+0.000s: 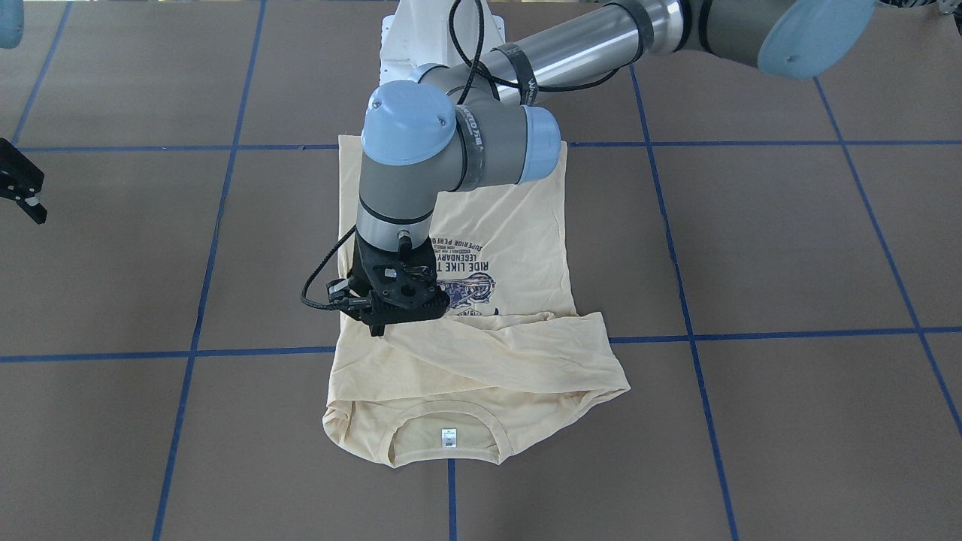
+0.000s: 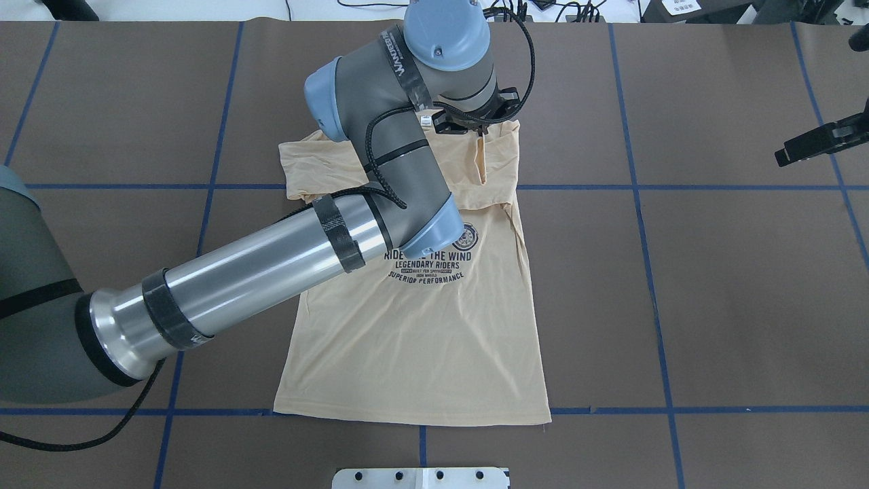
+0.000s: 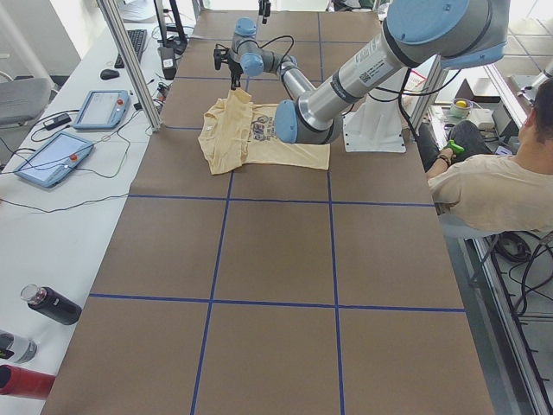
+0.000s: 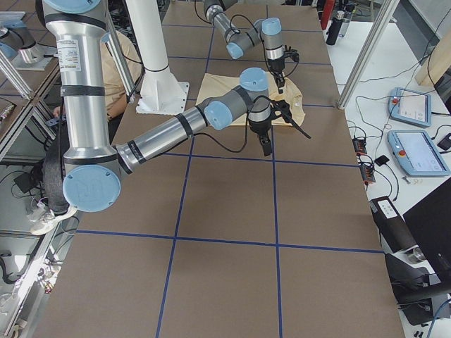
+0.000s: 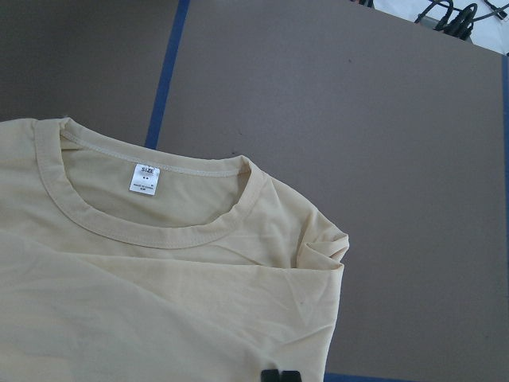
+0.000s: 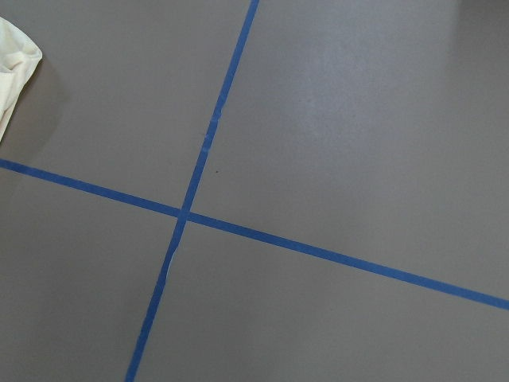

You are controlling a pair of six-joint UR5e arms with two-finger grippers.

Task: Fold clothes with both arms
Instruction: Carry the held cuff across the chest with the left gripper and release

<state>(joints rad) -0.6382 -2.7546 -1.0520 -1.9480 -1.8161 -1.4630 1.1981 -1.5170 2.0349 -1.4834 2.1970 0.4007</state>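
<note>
The cream long-sleeved T-shirt (image 2: 414, 339) lies print-up on the brown table, its hem toward the robot. Its collar and white neck tag (image 1: 449, 436) are at the far end. A sleeve (image 1: 518, 353) is folded across the chest just below the collar. My left arm reaches over the shirt. Its gripper (image 1: 378, 327) points down at the sleeve's end, on the shirt's right side in the overhead view. In the left wrist view the fingertips (image 5: 280, 376) are pressed together on the cloth. My right gripper (image 2: 787, 155) hovers open far to the right, off the shirt.
Blue tape lines (image 2: 652, 285) divide the table into squares. The white pedestal base (image 1: 406, 45) stands behind the shirt's hem. A seated person (image 3: 492, 186) is beside the robot. Tablets (image 3: 52, 156) and bottles (image 3: 52, 304) lie on the white side bench.
</note>
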